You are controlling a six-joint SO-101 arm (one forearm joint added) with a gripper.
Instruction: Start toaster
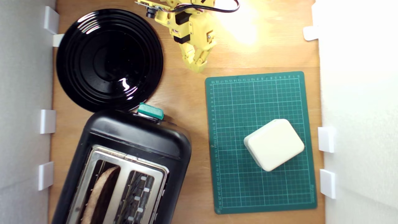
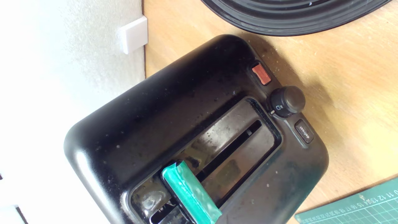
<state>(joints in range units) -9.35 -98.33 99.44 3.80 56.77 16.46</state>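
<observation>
Exterior view: large black two-slot toaster [image 1: 124, 168] with silver top sits at lower left, heavy and rigid. I judge its small teal-green lever tab [image 1: 150, 111] the push point. Yellow gripper [image 1: 199, 63] hovers well apart, fingers together, empty.

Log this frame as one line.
phase: approach | gripper: empty, clear of toaster | lever: untouched | bread: in slot

The toaster [image 1: 124, 146] has a black plastic shell, smooth and semi-glossy, speckled with dust in the wrist view, and a brushed metal top. Its lever tab [image 2: 191, 193] is teal plastic. The plate [image 1: 108, 59] is glossy black. The counter [image 1: 186, 93] is smooth light wood.
</observation>
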